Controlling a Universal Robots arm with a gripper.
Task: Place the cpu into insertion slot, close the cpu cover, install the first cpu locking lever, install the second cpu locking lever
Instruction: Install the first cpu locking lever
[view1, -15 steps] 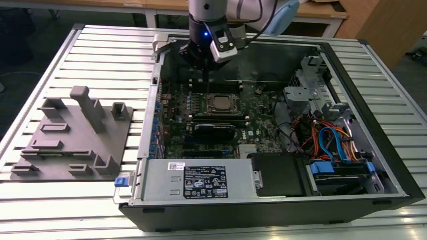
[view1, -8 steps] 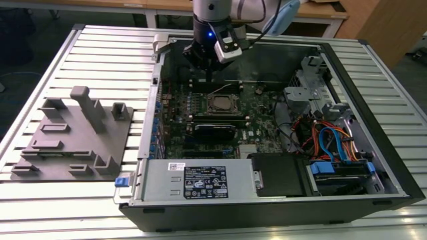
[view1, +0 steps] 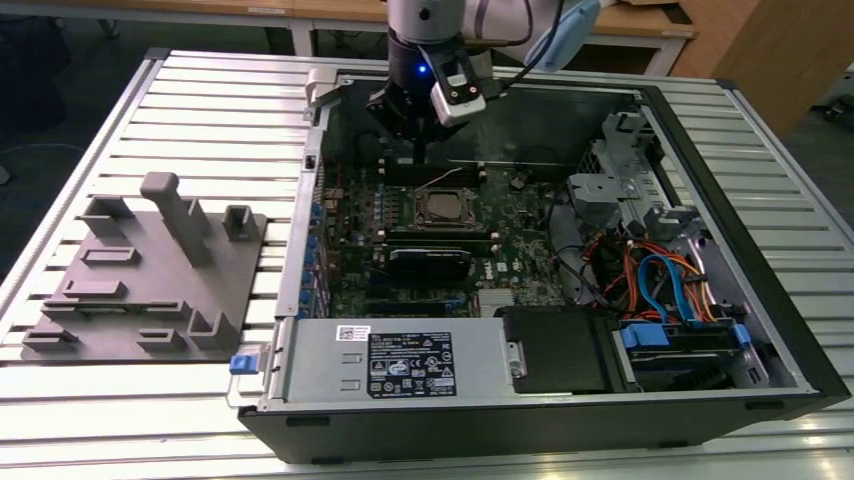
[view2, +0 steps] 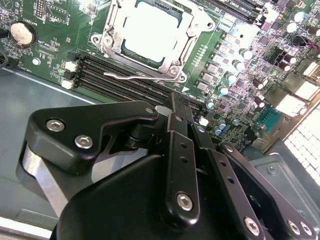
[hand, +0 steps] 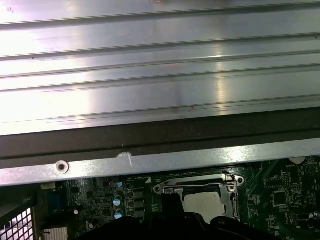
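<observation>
The cpu (view2: 150, 30) sits flat in the insertion slot (view1: 445, 222), with the cpu cover (view2: 111, 37) lowered around its edges. A thin wire lever (view2: 132, 76) slants up from beside the slot's frame, over the dark memory slots (view2: 100, 70). The claw (view1: 422, 158) hangs near the slot, raised off the board, fingers pressed together and holding nothing

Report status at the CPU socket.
Tool shut, empty, hovering just short of the cpu. cpu seated, cpu cover down over it. Wire lever slants up away from the cover's edge, not latched.
</observation>
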